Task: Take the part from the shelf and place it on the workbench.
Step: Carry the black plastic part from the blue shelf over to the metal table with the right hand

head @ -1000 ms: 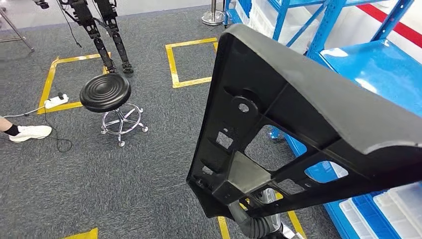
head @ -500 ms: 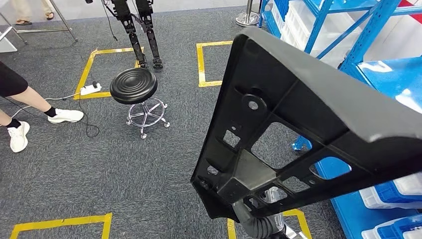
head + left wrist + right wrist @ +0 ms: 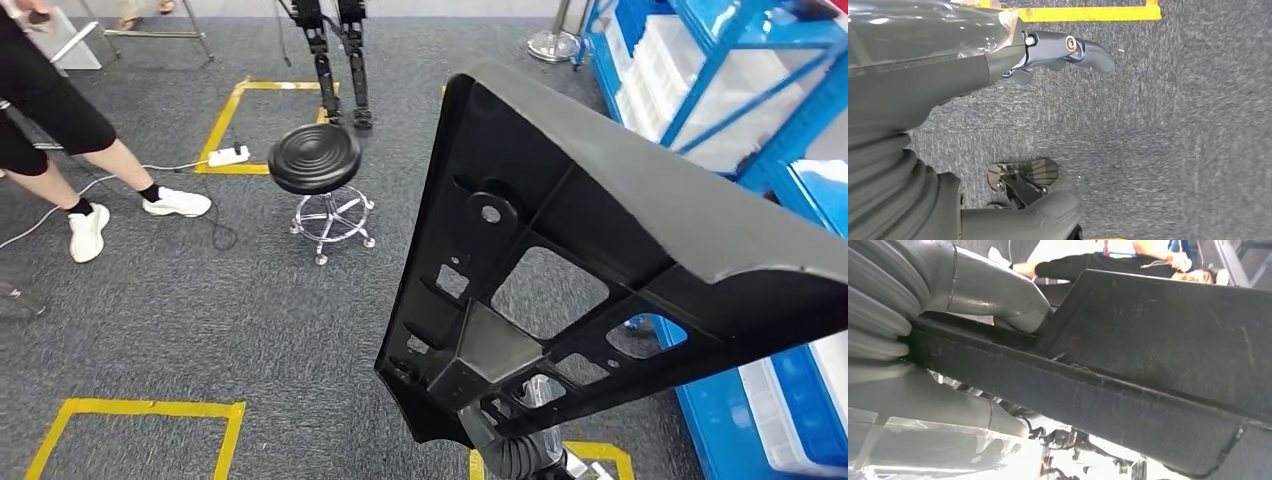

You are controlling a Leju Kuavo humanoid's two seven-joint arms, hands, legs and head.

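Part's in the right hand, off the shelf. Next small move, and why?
Probably keep turning away from the blue shelf to find the workbench. The right hand grips the black part; ahead lie carpet, a stool and a person's legs, no bench. Steer clear of both.

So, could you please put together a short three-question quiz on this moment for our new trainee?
1. True or false: the black part is resting on the blue shelf.
2. Which hand holds the part? A) left hand B) right hand C) neither
3. Fill in: on the carpet, beyond the part, stands a round black ____.

Key:
1. False; it is carried in the air.
2. B; the left hand holds nothing.
3. stool
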